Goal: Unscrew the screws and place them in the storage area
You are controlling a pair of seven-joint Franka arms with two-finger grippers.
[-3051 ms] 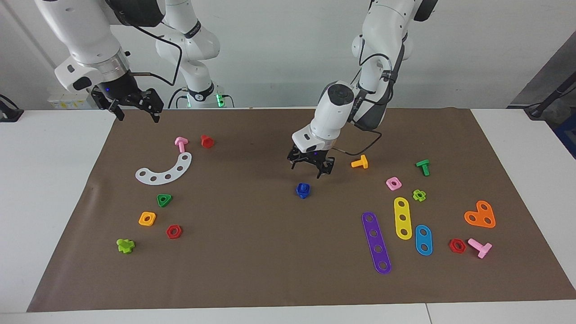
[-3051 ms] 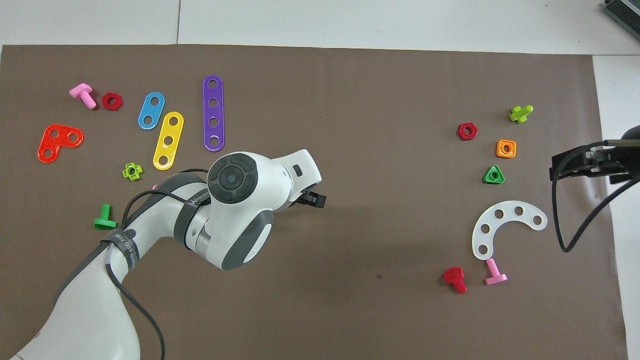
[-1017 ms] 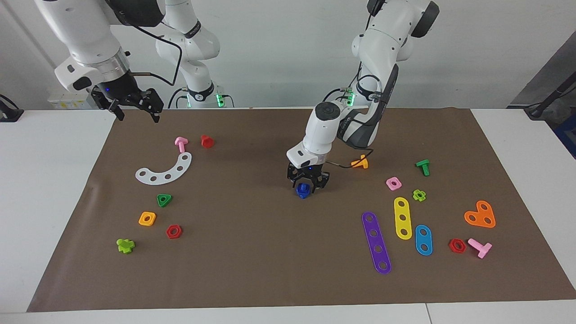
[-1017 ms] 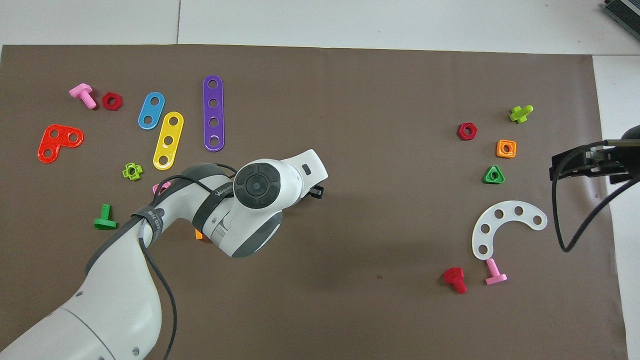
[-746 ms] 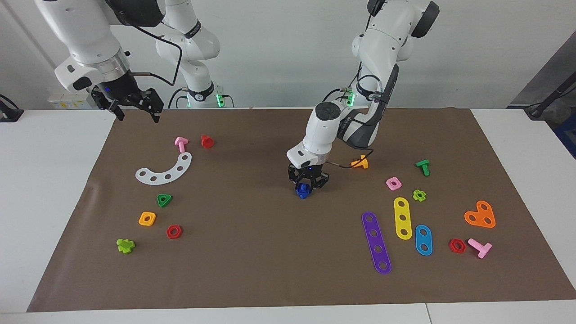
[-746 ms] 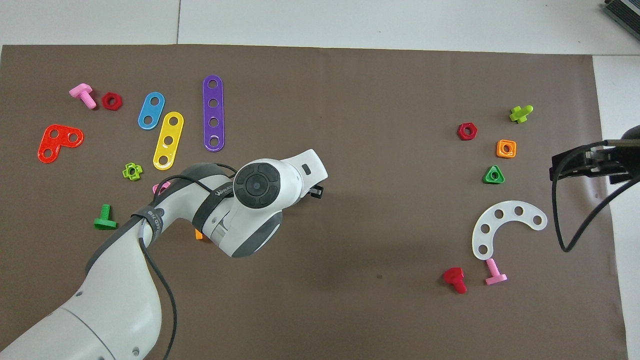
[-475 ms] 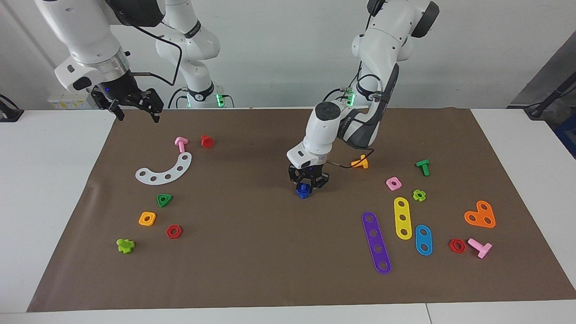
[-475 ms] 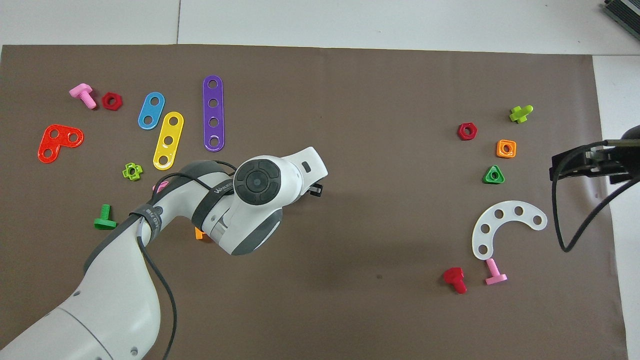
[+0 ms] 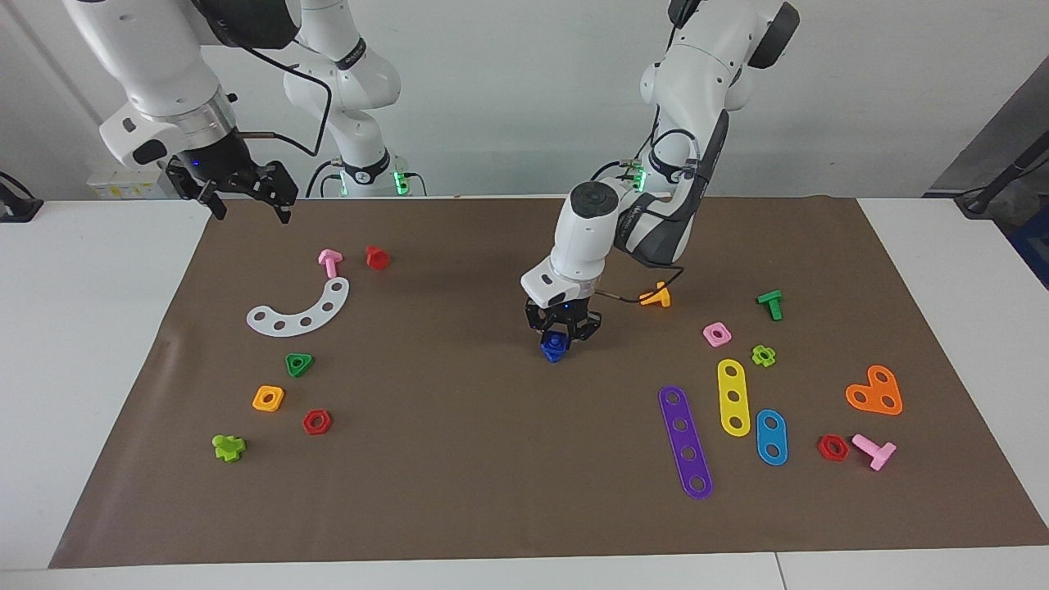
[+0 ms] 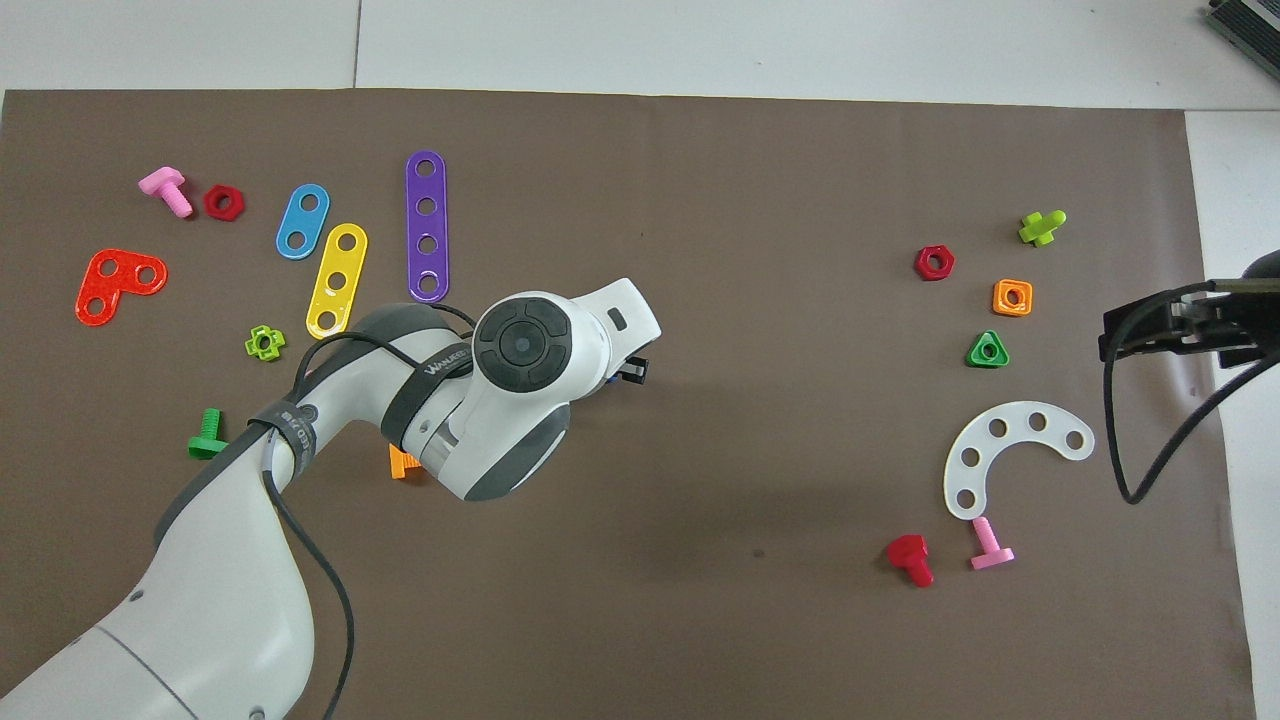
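The dark-blue screw (image 9: 555, 347), a bolt with its nut on it, is in the middle of the brown mat (image 9: 459, 459). My left gripper (image 9: 562, 330) points straight down and is shut on its top. I cannot tell whether the screw rests on the mat or hangs just above it. In the overhead view the left arm's wrist (image 10: 525, 350) hides the screw and most of the gripper. My right gripper (image 9: 246, 197) is open and empty, and waits in the air over the mat's edge at the right arm's end; it also shows in the overhead view (image 10: 1112, 335).
An orange bolt (image 9: 656, 296), a pink square nut (image 9: 717, 333) and coloured strips such as the purple one (image 9: 685, 442) lie toward the left arm's end. A white curved strip (image 9: 301, 310), a green triangle (image 9: 299, 364), a red bolt (image 9: 377, 257) and nuts lie toward the right arm's end.
My left gripper came down over the blue screw with its fingers open, then shut on it. In the last half second the wrist shifted slightly. The right arm has not moved.
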